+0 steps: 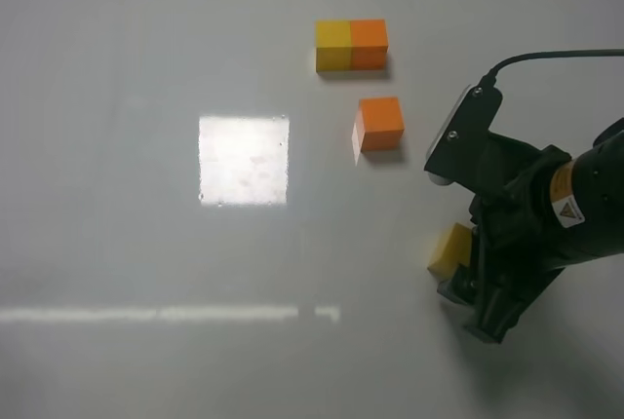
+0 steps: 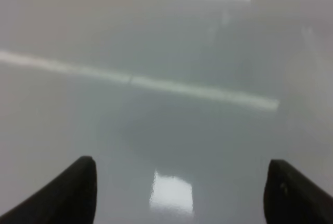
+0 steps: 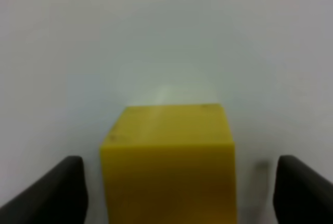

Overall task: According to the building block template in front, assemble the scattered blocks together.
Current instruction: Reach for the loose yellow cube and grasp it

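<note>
Right gripper point(image 3: 179, 190) fingers apart, straddling yellow cube point(image 3: 169, 148), not clamped. Left gripper point(image 2: 179, 193) fingers apart. Orange cube point(image 1: 380, 123) near template point(image 1: 351, 45), not touching.

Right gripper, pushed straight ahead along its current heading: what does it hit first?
The right gripper meets the yellow cube first: it sits dead ahead between the open fingers, gaps either side. Depth unclear.
</note>
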Motion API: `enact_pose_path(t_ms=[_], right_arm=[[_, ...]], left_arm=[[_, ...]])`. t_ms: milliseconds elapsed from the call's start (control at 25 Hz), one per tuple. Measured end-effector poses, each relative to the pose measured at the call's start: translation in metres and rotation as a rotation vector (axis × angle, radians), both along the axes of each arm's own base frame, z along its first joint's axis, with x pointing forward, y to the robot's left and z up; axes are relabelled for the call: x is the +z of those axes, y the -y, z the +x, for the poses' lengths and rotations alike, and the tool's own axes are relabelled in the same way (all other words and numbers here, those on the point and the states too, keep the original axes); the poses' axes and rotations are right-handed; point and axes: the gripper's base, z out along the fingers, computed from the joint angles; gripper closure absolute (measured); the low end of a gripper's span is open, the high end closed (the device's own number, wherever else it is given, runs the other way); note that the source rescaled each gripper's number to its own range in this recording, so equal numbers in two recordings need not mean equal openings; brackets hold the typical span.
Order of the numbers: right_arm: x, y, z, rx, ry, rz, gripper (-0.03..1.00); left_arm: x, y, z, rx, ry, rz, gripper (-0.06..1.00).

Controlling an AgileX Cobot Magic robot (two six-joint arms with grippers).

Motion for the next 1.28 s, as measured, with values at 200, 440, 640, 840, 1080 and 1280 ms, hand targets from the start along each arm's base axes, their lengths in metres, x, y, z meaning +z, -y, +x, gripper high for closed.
enact_pose_path(t_ms=[200,440,640,840,1080,1280], right_arm=[[-0.001,-0.001,0.001,0.004,0.001,0.004,0.04],[0.001,-0.004,0.002,0.018,0.021,0.025,0.04],[-0.002,-0.005,0.004,0.022,0.022,0.016,0.14],[-0.01,-0.01,0.009,0.025,0.002,-0.007,0.2],[-0.009,-0.012,0.01,0.036,0.015,0.003,0.6],[-0.01,-0.012,0.01,0.038,0.009,0.0,0.96]], left_arm=[[0.0,0.0,0.0,0.0,0.0,0.0,0.18],[0.0,0.0,0.0,0.0,0.0,0.0,0.18],[0.0,0.0,0.0,0.0,0.0,0.0,0.18],[0.0,0.0,0.0,0.0,0.0,0.0,0.17],[0.0,0.0,0.0,0.0,0.001,0.0,0.18],[0.0,0.0,0.0,0.0,0.001,0.0,0.18]])
